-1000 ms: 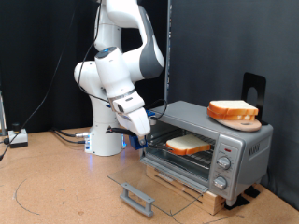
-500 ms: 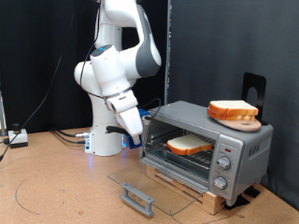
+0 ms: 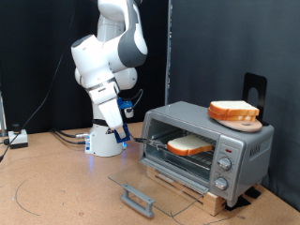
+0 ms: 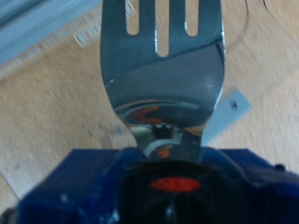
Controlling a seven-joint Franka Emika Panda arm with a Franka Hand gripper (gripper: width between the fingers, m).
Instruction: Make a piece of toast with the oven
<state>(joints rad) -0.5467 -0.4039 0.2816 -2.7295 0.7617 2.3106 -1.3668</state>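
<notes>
The gripper (image 3: 128,133) hangs just beside the oven's open front, on the exterior view's left, clamped on a metal spatula (image 4: 163,65) whose slotted blade points away. Inside the oven (image 3: 208,145), the piece of toast (image 3: 189,144) lies flat on the rack, pale cream with golden crust. Two more slices rest on a wooden plate (image 3: 246,122) on top.
</notes>
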